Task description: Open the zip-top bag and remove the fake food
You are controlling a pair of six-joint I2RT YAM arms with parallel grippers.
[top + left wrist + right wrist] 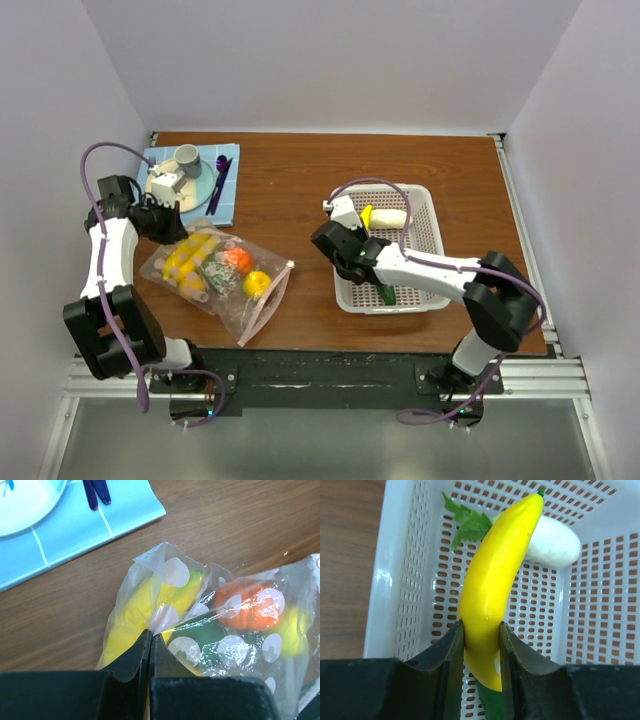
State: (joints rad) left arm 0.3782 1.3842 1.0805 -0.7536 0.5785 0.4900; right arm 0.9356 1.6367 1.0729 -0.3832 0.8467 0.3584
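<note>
Near the desk's left edge, the left gripper (150,636) is pinched fully closed on a corner of the bag (232,300). The bag lies front-left with the tomato (237,258) and other food inside. That pinch should be held firm as an anchor. Right of centre, the right gripper (481,630) is partly closed around the banana (492,575) over the basket (385,590). It should lower before releasing, so the banana settles beside the white piece (555,542).

The left pincer (150,636) pinches the zip-top bag (172,572), yellow and orange fake food (247,611) inside
</note>
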